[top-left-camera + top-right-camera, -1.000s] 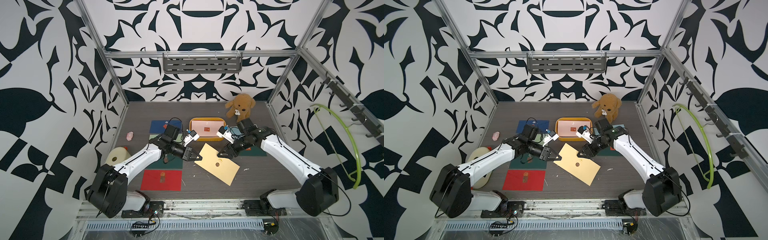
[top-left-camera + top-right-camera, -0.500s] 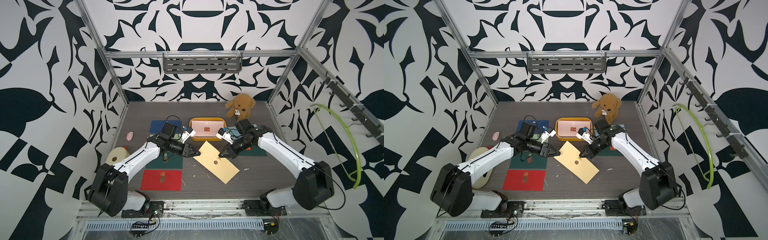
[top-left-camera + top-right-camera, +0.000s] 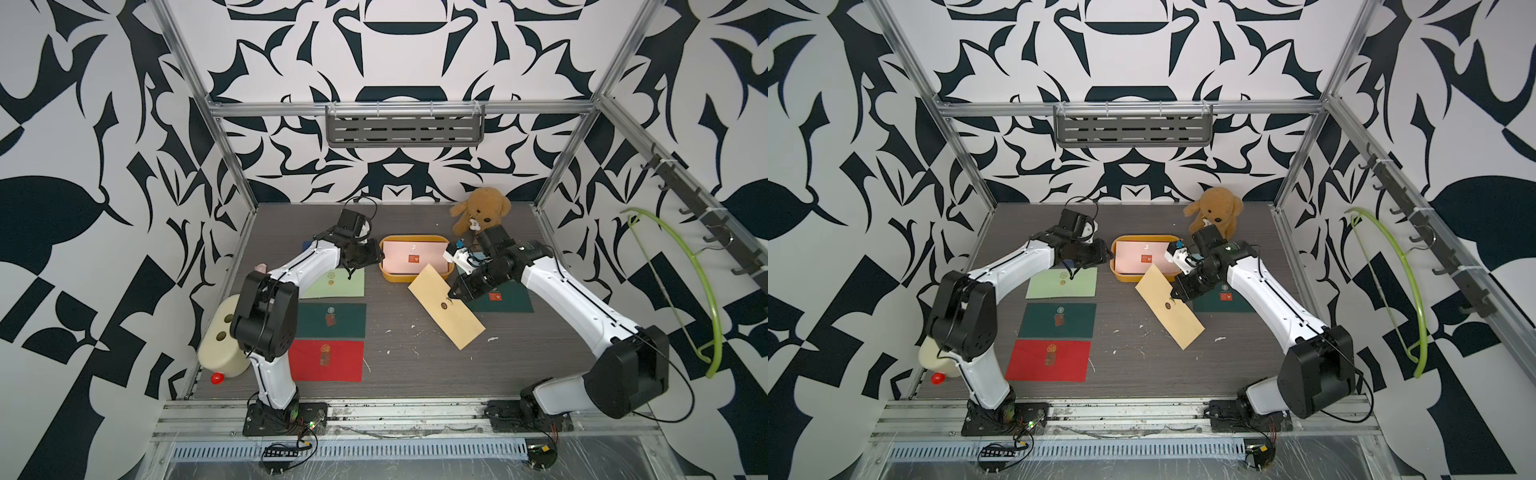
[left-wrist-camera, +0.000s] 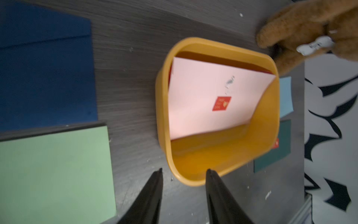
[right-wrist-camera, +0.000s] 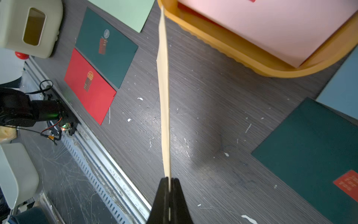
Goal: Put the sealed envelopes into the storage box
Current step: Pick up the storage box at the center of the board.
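Cream envelope [image 3: 453, 322]: light, bendy paper (bows edge-on), best pinched mid-edge; right gripper [image 5: 169, 181] is clamped on its right edge, left gripper [image 4: 183, 172] jaws apart, empty, left of box [image 3: 395, 277].

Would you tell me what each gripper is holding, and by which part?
The right gripper pinches the cream envelope by one long edge, near its middle; the left gripper, open, holds nothing.
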